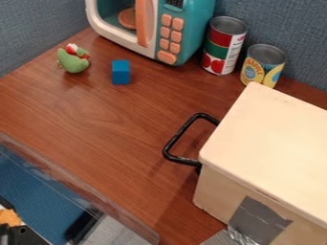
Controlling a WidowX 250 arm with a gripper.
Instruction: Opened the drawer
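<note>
Drawer unit (pixel 271 139), a pale cream box with a smooth lid, sits at the right of the camera view, set at an angle on the brown wood-grain table (pixel 96 122), with its black loop handle (pixel 182 135) jutting from the side that faces upper left. No drawer interior can be seen beyond the lid's edge and the handle sits close to the box, so I judge the drawer to be shut, or so nearly shut that the difference is hidden under the overhang. By that reading the whole opening is left to do: catch the handle, then draw it straight away from the box. A skewed pull could make the drawer bind or drag the unit round

As for the gripper, I cannot tell whether it is wide or narrow, nor whether it holds anything, though it touches neither the handle nor any other object in view

Further out, grey tape (pixel 257 219) is stuck to the unit's near side. Behind the box, by the blue fabric partition (pixel 281 19), stand a pineapple can (pixel 262 66) and a taller can with a tomato label (pixel 223 45). Left of them is the teal toy microwave (pixel 193 28), and in front of it lie a blue block (pixel 121 72) and a small green toy (pixel 73 63). A clear plastic edge (pixel 76 189) crosses the lower left
</note>
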